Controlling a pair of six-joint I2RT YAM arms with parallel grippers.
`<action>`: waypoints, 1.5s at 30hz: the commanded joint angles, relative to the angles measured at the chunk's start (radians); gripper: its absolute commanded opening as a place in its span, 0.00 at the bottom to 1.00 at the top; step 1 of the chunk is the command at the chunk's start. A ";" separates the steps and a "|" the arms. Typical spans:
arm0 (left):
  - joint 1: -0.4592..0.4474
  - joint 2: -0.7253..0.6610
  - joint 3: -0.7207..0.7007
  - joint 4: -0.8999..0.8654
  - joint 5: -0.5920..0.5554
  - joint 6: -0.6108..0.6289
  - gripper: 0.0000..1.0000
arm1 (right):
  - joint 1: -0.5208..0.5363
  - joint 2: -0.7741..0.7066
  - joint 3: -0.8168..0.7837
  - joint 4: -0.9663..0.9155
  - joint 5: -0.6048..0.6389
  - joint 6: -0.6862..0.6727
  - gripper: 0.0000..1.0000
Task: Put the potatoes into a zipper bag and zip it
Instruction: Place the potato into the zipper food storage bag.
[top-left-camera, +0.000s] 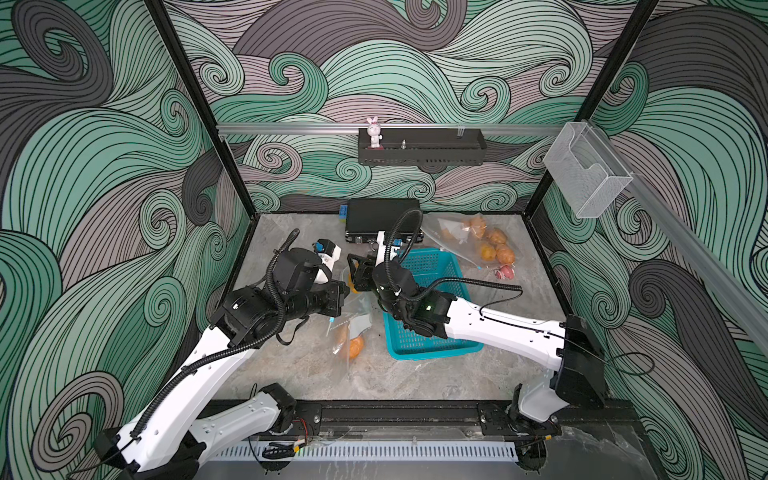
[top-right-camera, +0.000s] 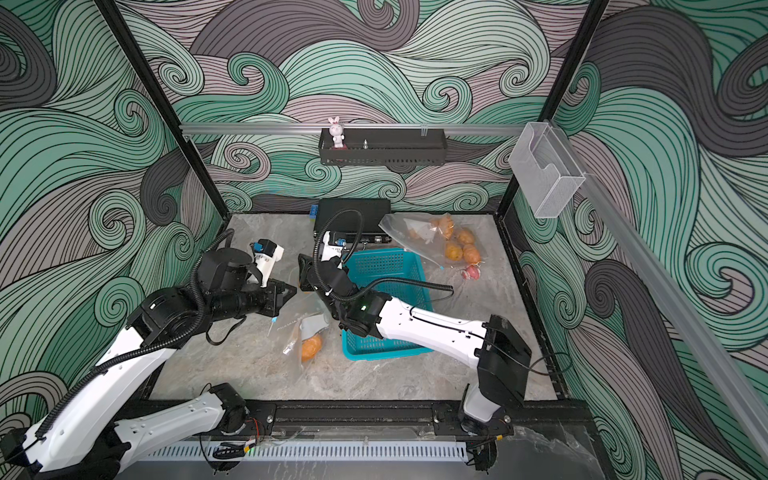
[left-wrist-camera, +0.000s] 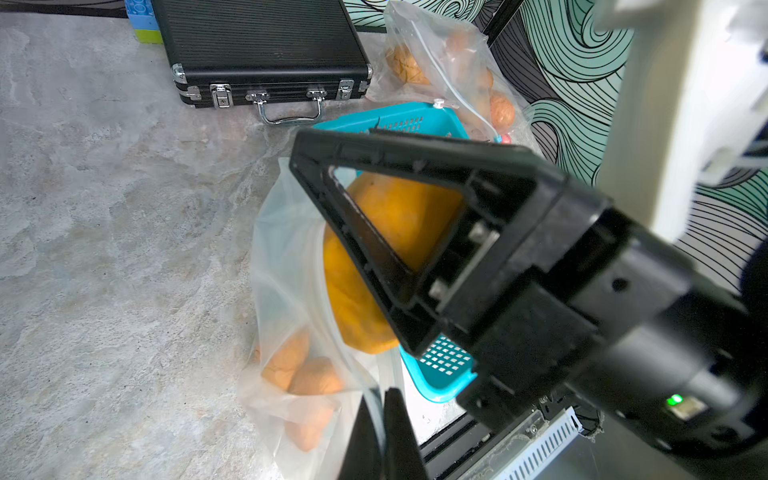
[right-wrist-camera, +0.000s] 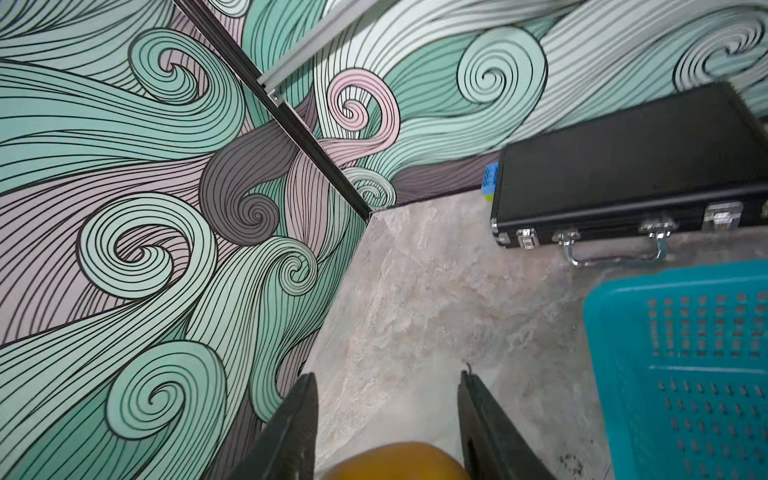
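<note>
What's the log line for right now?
left gripper: shut on bag rim | right gripper: holding potato at bag mouth | bag: open, potatoes inside | basket: beside bag

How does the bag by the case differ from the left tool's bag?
The far bag lies flat beside the case; the near bag has its mouth lifted open. Nothing touches the far bag; the left tool pinches the near bag's rim. Both are clear and hold potatoes.

Left claw (left-wrist-camera: 379, 397) pinched shut, right claw (right-wrist-camera: 388, 378) half spread, arms angled inward
</note>
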 joint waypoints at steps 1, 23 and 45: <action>0.006 -0.003 -0.002 0.018 -0.011 0.016 0.00 | 0.002 -0.045 -0.036 -0.086 -0.080 0.149 0.41; 0.008 -0.016 0.004 -0.013 -0.004 0.035 0.00 | 0.001 -0.054 0.011 -0.085 -0.155 0.222 0.66; 0.006 -0.035 0.002 -0.005 0.008 0.036 0.00 | -0.008 -0.214 -0.192 -0.025 -0.320 0.261 0.54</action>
